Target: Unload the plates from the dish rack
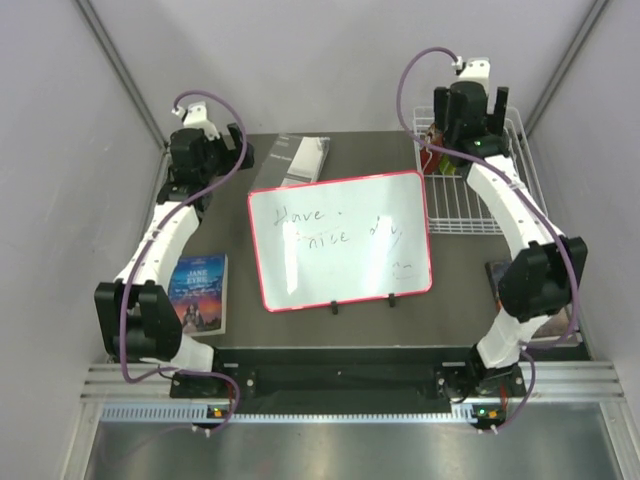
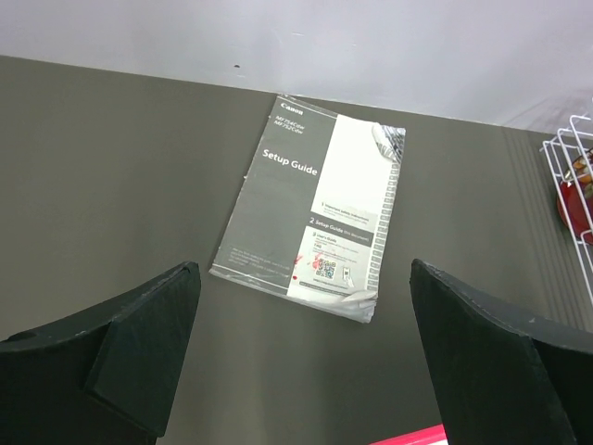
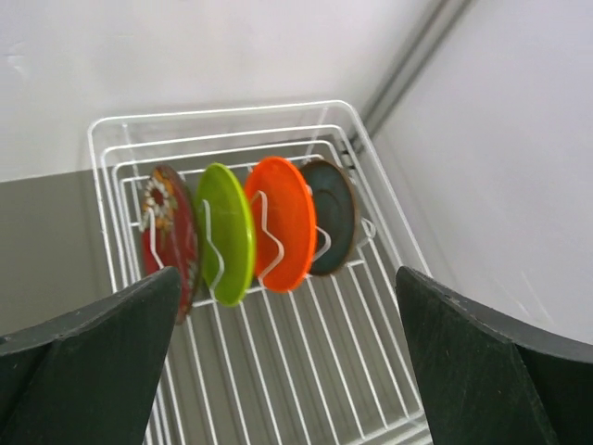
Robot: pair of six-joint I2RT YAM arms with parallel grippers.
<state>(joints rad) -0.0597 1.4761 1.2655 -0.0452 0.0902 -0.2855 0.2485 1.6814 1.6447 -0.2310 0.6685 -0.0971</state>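
The white wire dish rack stands at the table's back right corner. Several plates stand upright in its tines, left to right: red floral, lime green, orange, dark teal. My right gripper is open and empty, hovering above the rack on the near side of the plates; it hides most of them in the top view. My left gripper is open and empty over the back left of the table. The rack's edge and the red plate show there.
A pink-framed whiteboard lies mid-table. A Canon setup guide lies behind it. A Jane Eyre paperback lies near left. A dark flat object lies near the right arm. Walls close in at the back and both sides.
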